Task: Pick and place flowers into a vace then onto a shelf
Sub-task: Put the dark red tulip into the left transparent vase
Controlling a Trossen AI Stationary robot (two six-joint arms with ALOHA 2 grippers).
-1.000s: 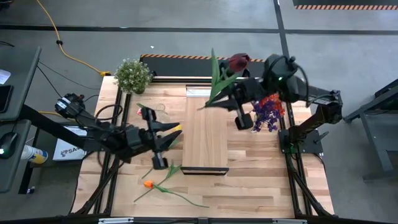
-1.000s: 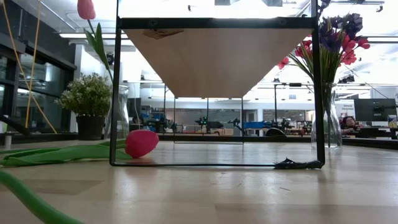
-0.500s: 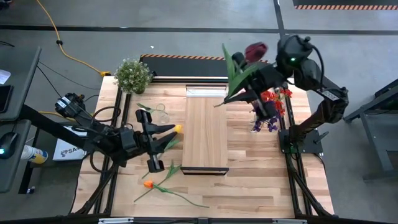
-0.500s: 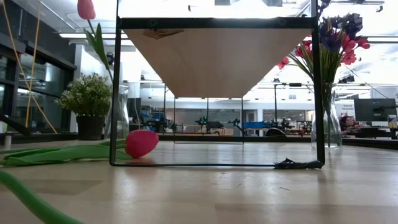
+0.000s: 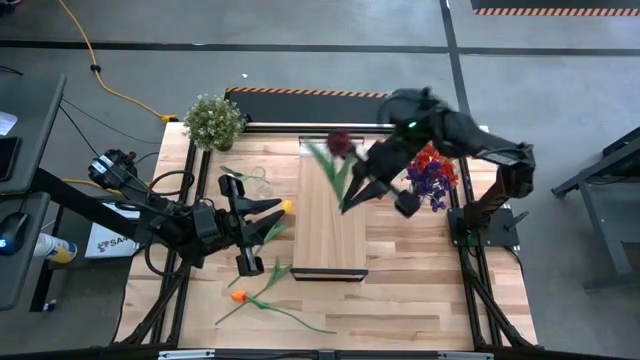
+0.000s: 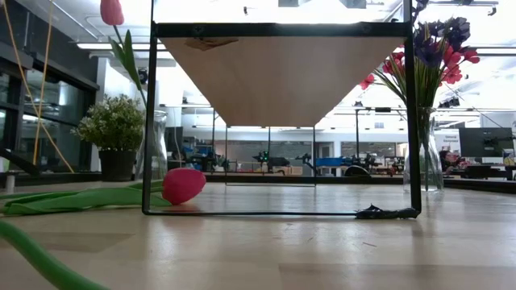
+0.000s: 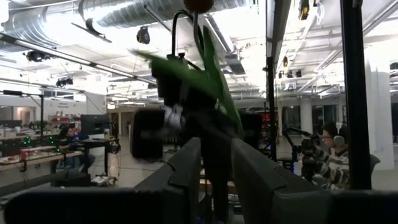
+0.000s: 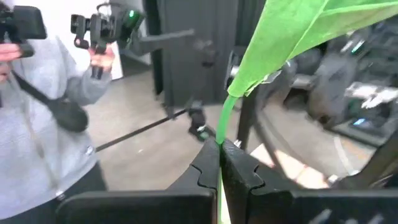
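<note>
Right claw (image 8: 219,163): fingers pressed together on the green stem of a dark maroon flower (image 5: 341,146); the stem rises from between the fingertips to a broad green leaf.
Right arm pose: reaches in from the right side of the surface (image 5: 400,290), bent over the far end of the shelf (image 5: 331,225), wrist turned toward the middle.
Held flower: head beyond the claw toward the far end of the shelf, leaves slanting down over the light wood board; it is lifted, not lying on the board.
Beside right claw: a clear vase with red and purple flowers (image 5: 432,172) stands just to its outer side, near the right arm's base.
Beyond right claw: a person in a grey top (image 8: 43,106) stands in the room, holding up a dark device.
Left claw (image 5: 255,222): fingers a little apart; whether anything sits between them cannot be told.
Left arm pose: stretched high across the left part of the surface, pointing toward the shelf's long side.
Near left claw: a yellow flower (image 5: 284,207) lies below its tip, an orange flower (image 5: 238,296) lies nearer the front edge, and a second clear vase with a pink flower (image 5: 256,181) stands on the far side of it.
Farther out: a bushy potted plant (image 5: 213,120) at the far left corner.
</note>
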